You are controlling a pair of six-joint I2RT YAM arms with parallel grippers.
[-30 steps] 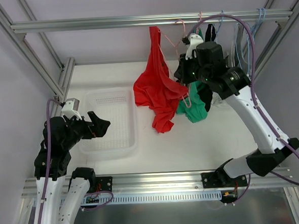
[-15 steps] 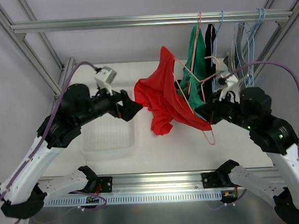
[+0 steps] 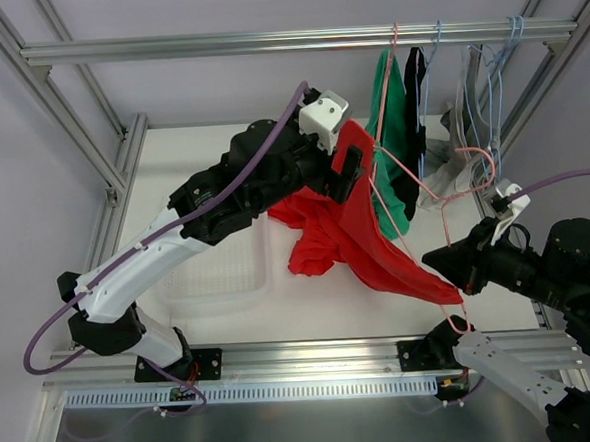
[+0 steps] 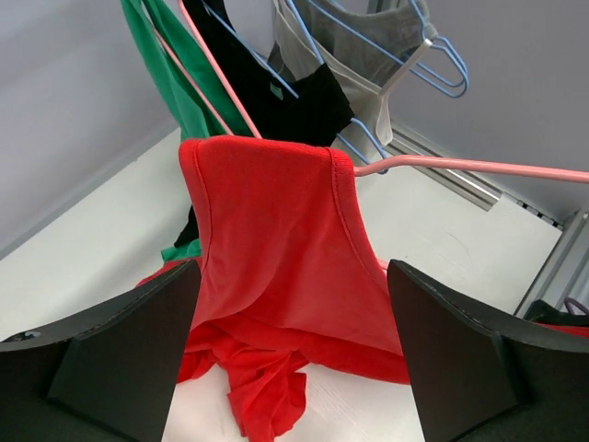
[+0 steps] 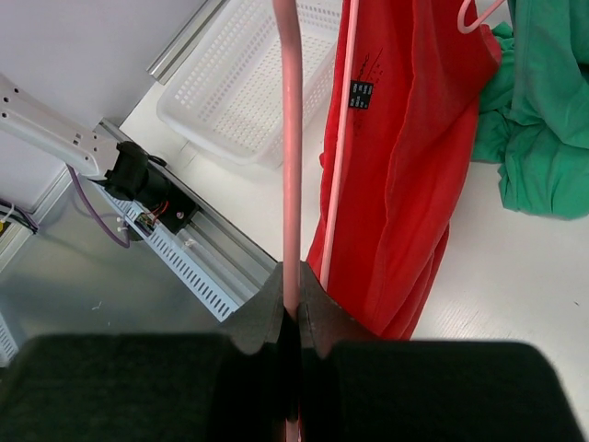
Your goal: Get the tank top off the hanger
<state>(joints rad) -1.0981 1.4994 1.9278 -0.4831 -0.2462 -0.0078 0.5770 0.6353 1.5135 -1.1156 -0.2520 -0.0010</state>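
The red tank top [image 3: 361,232] hangs over one end of a pink hanger [image 3: 435,180], its lower part bunched on the table. My right gripper [image 3: 448,269] is shut on the hanger's bar [image 5: 292,138], in the right wrist view [image 5: 293,308] with the tank top [image 5: 405,184] just beyond it. My left gripper [image 3: 350,170] is open at the tank top's upper shoulder. In the left wrist view [image 4: 294,368] the tank top [image 4: 276,249] lies between the spread fingers [image 4: 120,350] without touching them, draped over the hanger's end [image 4: 460,168].
Green [image 3: 391,125], black [image 3: 414,83] and grey [image 3: 462,161] tops hang on hangers from the top rail [image 3: 214,46]. A white basket [image 3: 223,275] sits on the table under my left arm.
My left arm swung from above the basket to the tank top's upper shoulder. My right arm pulled the hanger toward the near right, stretching the tank top out.
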